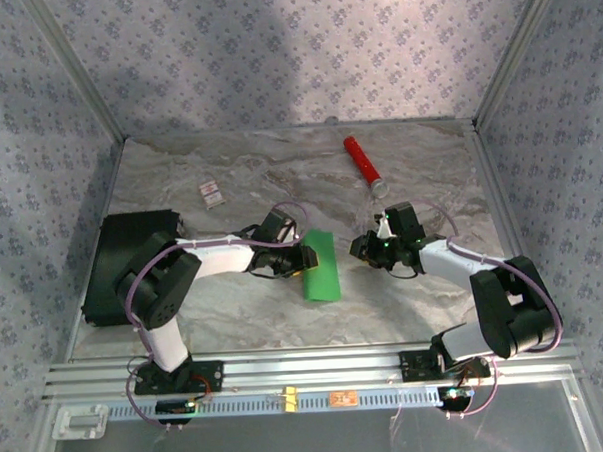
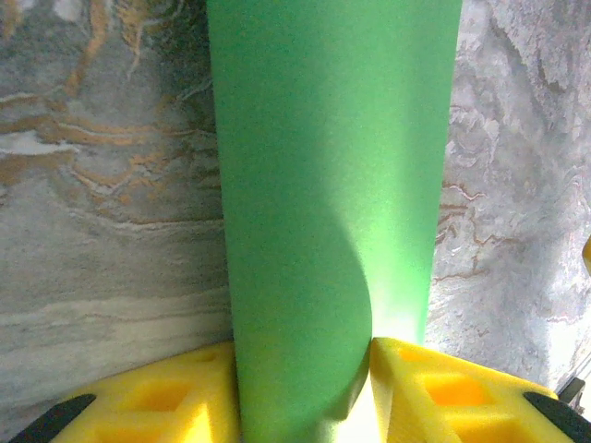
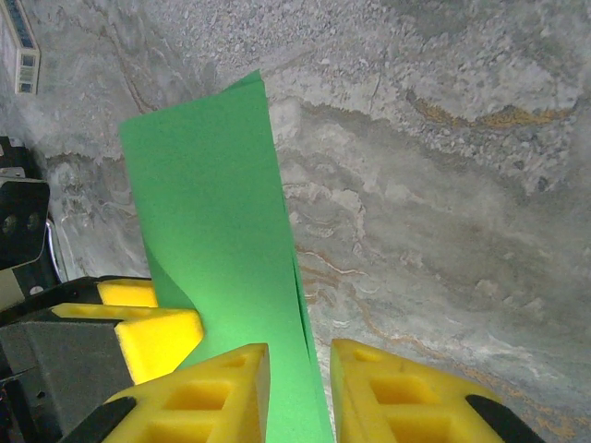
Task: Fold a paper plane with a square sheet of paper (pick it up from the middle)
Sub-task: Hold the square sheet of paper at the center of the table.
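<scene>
The square sheet of paper [image 1: 321,270] is bright green and folded into a long narrow strip near the middle of the table. My left gripper [image 1: 305,258] is at its left side. In the left wrist view the left gripper [image 2: 303,355] is part open, with the paper [image 2: 332,185] lying between the yellow fingers. My right gripper [image 1: 363,247] stands just right of the strip. In the right wrist view its jaws [image 3: 300,355] are apart, with the folded edge of the paper [image 3: 212,203] seen between them and table showing beside it. A paper plane is out of view.
A red cylinder [image 1: 359,155] lies at the back right. A black flat box [image 1: 123,264] sits at the left edge by the left arm. A small white card [image 1: 211,193] lies at the back left. An aluminium rail [image 1: 308,371] runs along the near edge.
</scene>
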{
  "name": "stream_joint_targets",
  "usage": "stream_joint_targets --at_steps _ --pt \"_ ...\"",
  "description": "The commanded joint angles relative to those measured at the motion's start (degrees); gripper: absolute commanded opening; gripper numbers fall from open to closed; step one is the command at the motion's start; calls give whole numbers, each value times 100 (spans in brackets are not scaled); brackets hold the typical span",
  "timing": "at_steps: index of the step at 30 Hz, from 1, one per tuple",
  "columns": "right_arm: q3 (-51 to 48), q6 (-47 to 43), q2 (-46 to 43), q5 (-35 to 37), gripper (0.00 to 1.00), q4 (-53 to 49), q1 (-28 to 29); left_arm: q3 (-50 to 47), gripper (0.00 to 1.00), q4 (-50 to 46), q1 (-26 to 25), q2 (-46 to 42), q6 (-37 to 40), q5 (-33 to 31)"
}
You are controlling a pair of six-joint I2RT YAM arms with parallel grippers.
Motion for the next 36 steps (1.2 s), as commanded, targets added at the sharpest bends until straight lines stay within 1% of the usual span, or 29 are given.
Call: stream_joint_targets --at_steps 1,8,10,19,20,23,26,36 --pt "-62 19 -76 99 25 -41 40 -76 40 -689 100 115 105 -384" --pt "-58 14 -60 100 25 -65 70 -168 39 -605 102 99 -21 -477" --pt "-55 12 -60 100 25 -57 78 -169 37 -618 102 95 -32 -532" --pt "-33 11 -35 95 25 -59 116 -169 38 -764 98 112 -52 -710" --pt "-35 10 -34 99 25 -61 122 -168 38 -819 98 109 -110 -804" --pt "-27 6 -28 100 26 -63 145 -246 39 -695 100 88 -138 -806" --pt "-23 7 -24 101 26 -53 155 -127 39 -965 99 134 -41 -887" --pt "-27 14 1 129 26 -56 178 -4 42 -1281 81 134 58 -1143"
